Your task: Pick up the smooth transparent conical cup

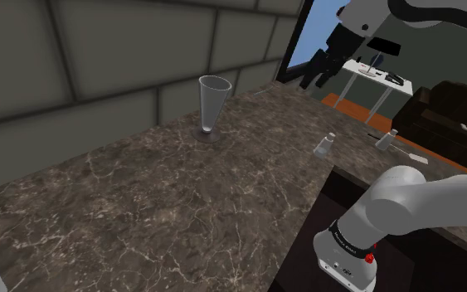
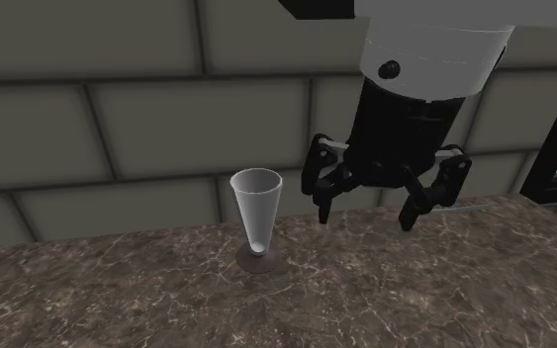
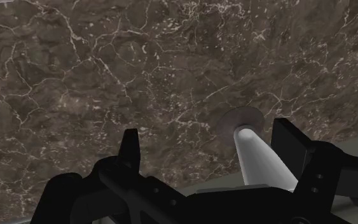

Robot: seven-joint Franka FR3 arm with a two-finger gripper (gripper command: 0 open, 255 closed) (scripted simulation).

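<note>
Claw [image 2: 367, 210]: wide open, holding nothing, both fingers clear of contact. Clear conical cup [image 2: 256, 219]: upright on its round foot on the dark marbled table [image 2: 444, 287], close before the tiled wall [image 2: 118, 129]. In the second exterior view the cup stands at the claw's nine o'clock, near but apart. In the shoulder view a small shaker [image 1: 323, 146] sits at the cup's four o'clock, well apart.

Dim, flat, even light across all 3 views, everything sharp.
</note>
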